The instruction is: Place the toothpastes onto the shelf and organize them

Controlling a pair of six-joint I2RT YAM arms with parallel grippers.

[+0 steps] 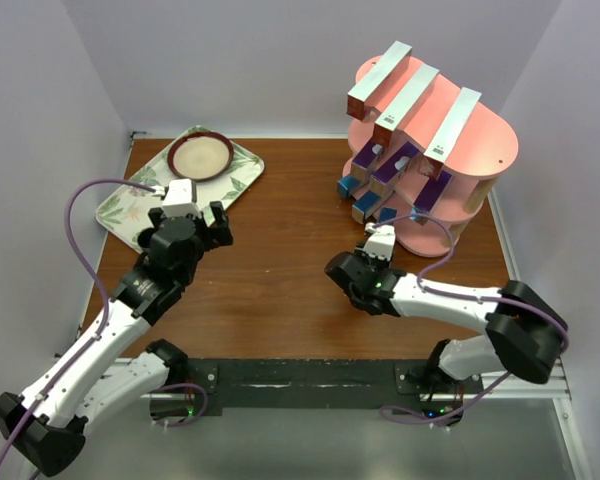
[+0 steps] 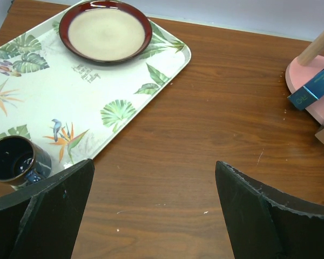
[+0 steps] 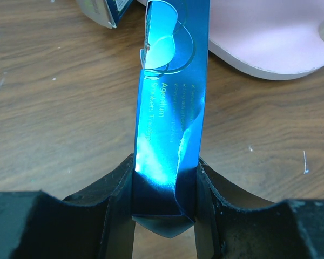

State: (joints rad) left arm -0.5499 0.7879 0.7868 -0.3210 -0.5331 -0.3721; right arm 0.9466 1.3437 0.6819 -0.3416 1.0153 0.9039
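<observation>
The right end effector (image 3: 164, 186) is clamped on the near end of a blue toothpaste box (image 3: 170, 108), low over the brown wooden surface (image 1: 280, 270) just in front of the pink three-tier shelf (image 1: 485, 150). The carton is creased along one side. It points away from the fingers, and its far end reaches the rim of the shelf's lowest board.

Three silver-white boxes (image 1: 412, 95) lie side by side across the top board at the far right of the surface. Three purple boxes (image 1: 398, 165) sit on the middle board beneath them. Two more blue boxes (image 1: 358, 195) rest on the bottom board with their ends jutting past its left rim, just left of the carton in the right arm's grip.

The left end effector (image 2: 154, 216) hangs over the left side of the surface with its fingers spread wide apart and nothing between them, beside the near right edge of a leaf-patterned tray (image 2: 43, 91). On the tray, a red-rimmed plate (image 2: 105, 32) sits at the far end and a dark blue cup (image 2: 13, 159) at the near corner. The two arms are well apart, and bare wood lies between the tray and the shelf.
</observation>
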